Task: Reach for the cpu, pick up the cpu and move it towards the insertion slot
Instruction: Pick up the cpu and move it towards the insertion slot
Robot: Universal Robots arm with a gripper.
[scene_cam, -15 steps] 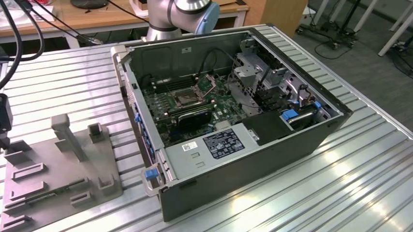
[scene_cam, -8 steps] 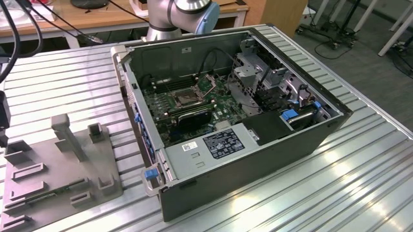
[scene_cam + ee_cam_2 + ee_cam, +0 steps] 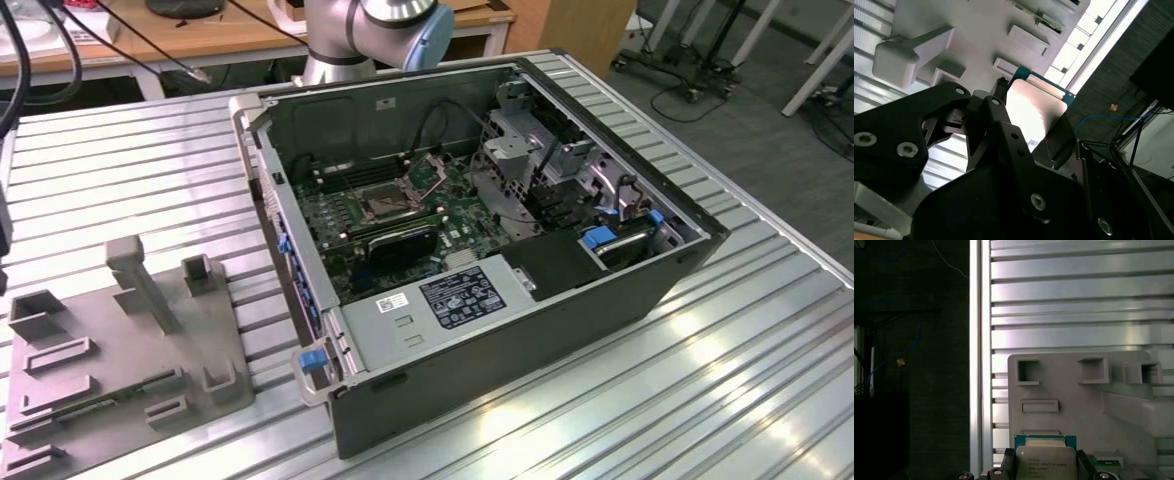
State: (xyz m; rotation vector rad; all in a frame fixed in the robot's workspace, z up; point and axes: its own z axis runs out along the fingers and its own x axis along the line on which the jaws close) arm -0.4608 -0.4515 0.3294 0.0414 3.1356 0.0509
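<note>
At the edge of the ribbed aluminium bench, the black two-fingered gripper is clamped on two opposite sides of the small square silvery cpu.
The cpu is over the grey recessed plastic tray, near its bench-edge side; the silver-framed insertion slot lies well apart, inside the open black computer case.

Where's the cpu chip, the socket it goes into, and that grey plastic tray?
cpu (image 3: 1046,456): first wrist view, on its silvery metal top.
insertion slot (image 3: 387,206): exterior view, on its dark centre.
grey plastic tray (image 3: 127,350): exterior view, on a bare flat part.
</note>
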